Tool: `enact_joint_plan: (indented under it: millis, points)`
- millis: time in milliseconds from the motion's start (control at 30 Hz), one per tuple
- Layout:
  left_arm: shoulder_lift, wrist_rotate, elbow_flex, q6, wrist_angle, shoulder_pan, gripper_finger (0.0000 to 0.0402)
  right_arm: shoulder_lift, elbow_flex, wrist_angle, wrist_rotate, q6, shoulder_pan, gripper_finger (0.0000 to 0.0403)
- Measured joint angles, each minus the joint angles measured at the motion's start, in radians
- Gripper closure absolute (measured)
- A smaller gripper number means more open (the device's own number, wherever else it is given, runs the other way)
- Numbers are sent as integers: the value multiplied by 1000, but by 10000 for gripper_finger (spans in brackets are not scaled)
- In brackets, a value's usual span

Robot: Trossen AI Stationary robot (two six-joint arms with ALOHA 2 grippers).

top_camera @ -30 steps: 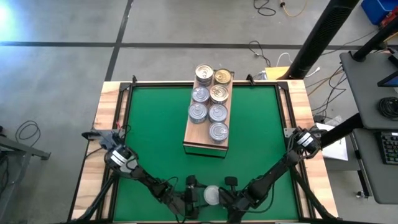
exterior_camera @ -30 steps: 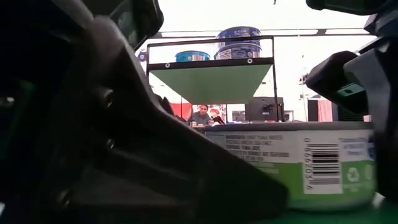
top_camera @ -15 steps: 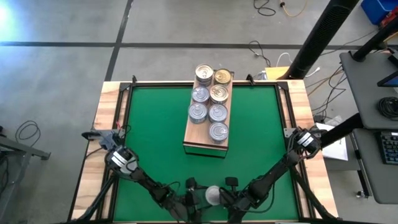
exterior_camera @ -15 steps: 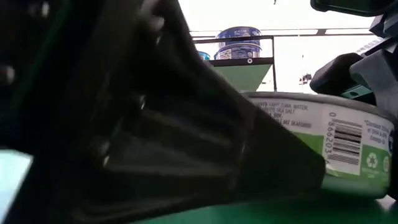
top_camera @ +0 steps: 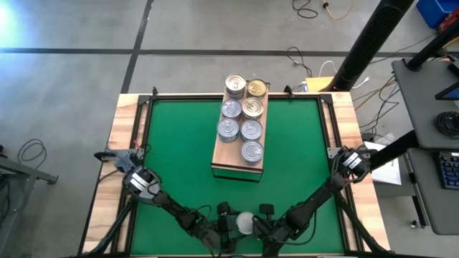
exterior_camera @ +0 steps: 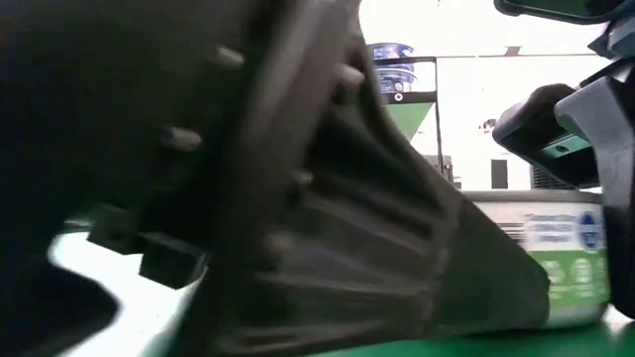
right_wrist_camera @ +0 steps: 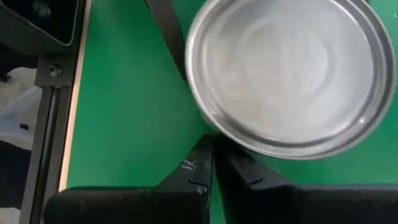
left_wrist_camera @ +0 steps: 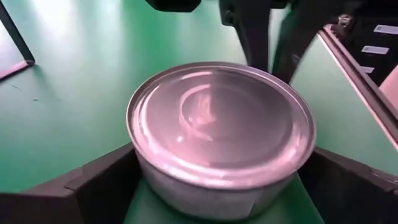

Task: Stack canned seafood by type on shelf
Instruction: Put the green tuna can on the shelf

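A silver-topped tin with a green label (top_camera: 244,223) (left_wrist_camera: 221,121) (right_wrist_camera: 283,68) (exterior_camera: 556,258) stands flat on the green mat by the table's near edge. My left gripper (top_camera: 231,221) (left_wrist_camera: 221,186) comes at it from the left, with one finger on each side of it. My right gripper (top_camera: 259,223) (right_wrist_camera: 211,163) is shut just to the tin's right. The shelf (top_camera: 222,159) lies farther back in the middle and carries several tins (top_camera: 242,109), two of them gold-topped and some stacked. My left gripper has the tin's side wall (left_wrist_camera: 144,171) between its two fingers (left_wrist_camera: 93,186), one on each opposite side. It comes in level from the table's left. The tin stands upright on the mat. My right gripper's shut fingertips (right_wrist_camera: 200,155) lie against the tin's rim (right_wrist_camera: 214,132) from the right.
Green mat lies bare to the left and right of the shelf (top_camera: 179,143). A dark frame and pale wooden border (top_camera: 122,129) ring the mat. Both arms reach in from the near corners. My left arm fills most of the low view (exterior_camera: 248,198).
My left gripper has moved right, toward the tin, so its fingers now reach around it. The tin tipped briefly half a second ago and stands level again. My right gripper has stayed beside it.
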Motion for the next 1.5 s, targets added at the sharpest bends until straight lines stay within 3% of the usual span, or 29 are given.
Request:
enact_joint_plan:
  millis: [333, 633, 867, 1100, 1367, 1500]
  points:
    - [0, 49, 1, 44, 0, 35, 3, 0, 0, 6, 2, -1, -2, 390]
    - [-61, 59, -30, 119, -62, 28, 33, -10, 2, -11, -7, -2, -2, 390]
    - [-393, -4, -186, 96, -334, -29, 32, -54, 38, -125, 39, -6, 7, 390]
    - [-796, -53, -382, 162, -388, -33, 32, -103, 126, -127, 172, -145, -24, 390]
    - [-1129, 74, -427, 270, -650, 104, 27, -96, 308, -183, 137, -374, -117, 390]
    - [-1212, 123, -412, 272, -813, 206, 27, -97, 422, -235, 212, -498, -159, 390]
